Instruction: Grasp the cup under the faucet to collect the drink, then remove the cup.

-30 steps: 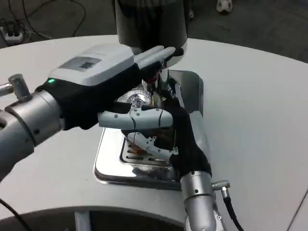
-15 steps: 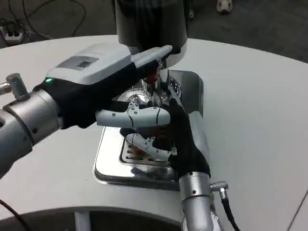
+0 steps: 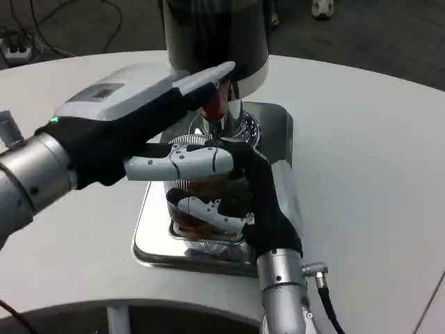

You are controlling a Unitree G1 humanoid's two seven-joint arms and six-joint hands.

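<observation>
A clear cup (image 3: 189, 223) with brown drink in it stands on the steel drip tray (image 3: 148, 245), below the chrome faucet (image 3: 229, 120) of the dark dispenser (image 3: 215, 35). My right hand (image 3: 268, 209) wraps around the cup from the right, its white fingers across the cup's front. My left hand (image 3: 132, 118) reaches in from the left above the cup. Its fingers are stretched out over the red tap handle (image 3: 213, 106) and its thumb sticks out over the cup's top, hiding much of the cup. It grips nothing that I can see.
The white round table (image 3: 361, 160) spreads wide to the right and left of the tray. Its front edge runs close below the tray. Cables and a power strip (image 3: 17, 49) lie on the dark floor at the far left.
My left hand has drawn slightly left and back, its fingertips still over the red handle. The cup with brown drink now shows more plainly in my right hand's grip.
</observation>
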